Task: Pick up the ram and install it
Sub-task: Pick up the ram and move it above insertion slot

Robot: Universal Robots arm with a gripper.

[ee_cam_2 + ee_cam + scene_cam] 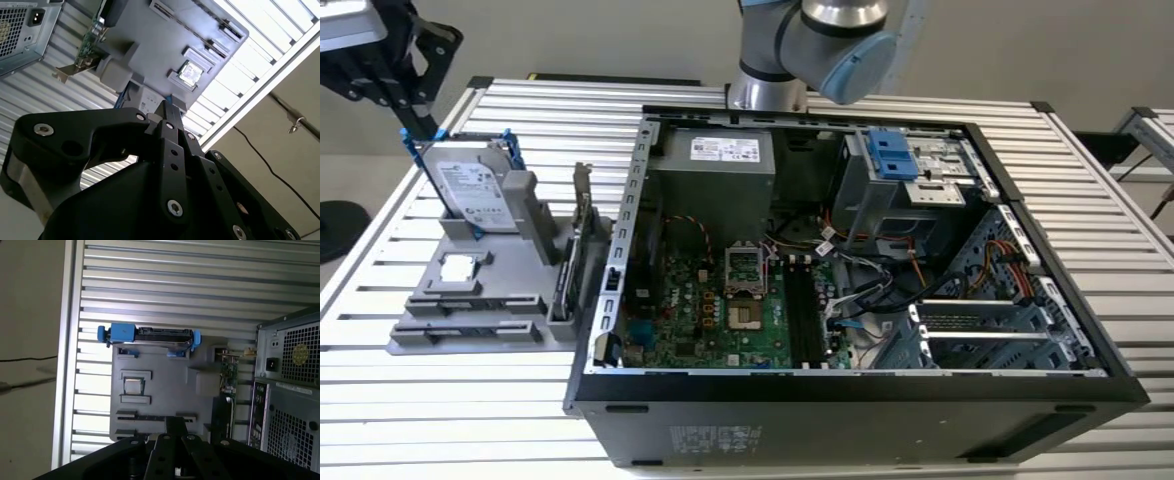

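Cropped by the upper left corner of the exterior view: end effector (407, 95). Sliced off by the top edge there: arm (817, 40). Clipped at the bottom edge: desk (440, 400). Partly hidden behind the end effector's black body in the first wrist view: grey holder (160, 385).

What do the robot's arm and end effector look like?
The arm is made of smooth silver-grey tube sections, with a rounded light-blue cap on one joint. In both wrist views the end effector is matte black. It is built of angular linked bars that taper toward the tip, joined by small silver screws.
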